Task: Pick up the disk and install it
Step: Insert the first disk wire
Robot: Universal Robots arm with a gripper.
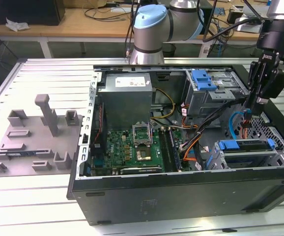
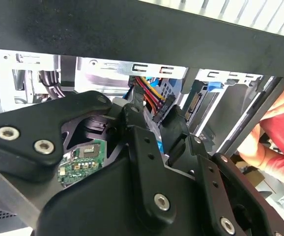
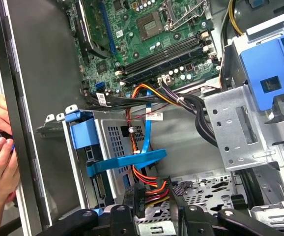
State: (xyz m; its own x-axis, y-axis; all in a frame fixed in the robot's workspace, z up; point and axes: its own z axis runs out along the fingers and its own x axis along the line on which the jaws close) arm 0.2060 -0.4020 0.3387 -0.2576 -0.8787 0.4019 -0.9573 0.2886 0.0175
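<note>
Seemingly, the disk [image 1: 245,145] is already being held seated in the grey drive cage [image 3: 113,147] of the open computer case [image 1: 181,196], while a black connector [image 2: 163,110] on coloured wires [image 2: 149,93] is being pinched by the hand [image 2: 156,118] just beside it, with cabling apparently being finished.

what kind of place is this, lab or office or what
Probably a robotics lab or workshop: an open computer case lies on a slotted metal table, a robot arm stands behind it, and a cable-strewn wooden bench runs along the back.
</note>
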